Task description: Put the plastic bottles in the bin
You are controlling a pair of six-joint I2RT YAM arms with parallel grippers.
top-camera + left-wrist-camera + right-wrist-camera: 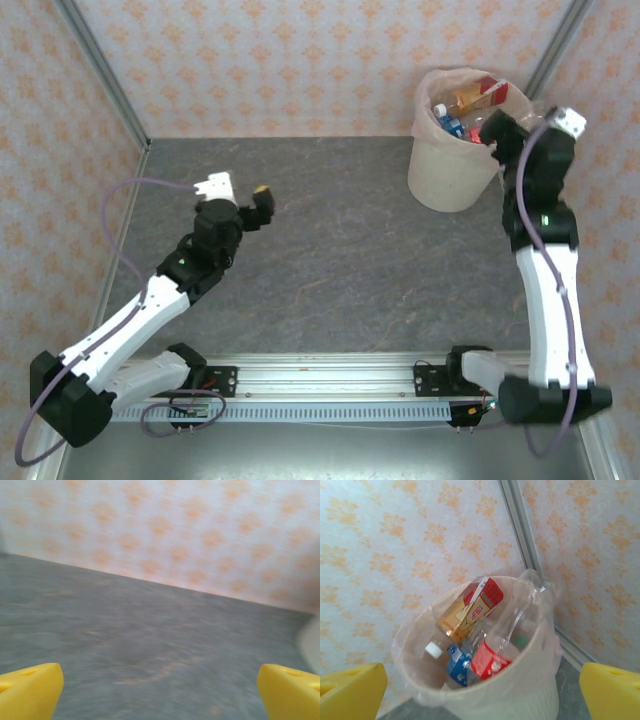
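The bin [450, 178] is a cream bucket with a pale pink liner, standing at the far right by the wall. Several plastic bottles [463, 108] lie inside it. In the right wrist view the bin [520, 700] holds a clear bottle with a red label [491, 661], one with a blue label [456, 666], an orange one with a red and yellow label [470, 611], and a clear bottle [530, 600] leaning on the rim. My right gripper [497, 133] [480, 695] hovers open at the bin's near rim, empty. My left gripper [255, 203] [160, 695] stands open over bare table, empty.
The grey table [340, 250] is walled by orange-patterned paper on three sides, with metal posts [100, 70] in the far corners. A metal rail [320, 375] carries both arm bases at the near edge. The bin's edge [312, 645] shows at the right of the left wrist view.
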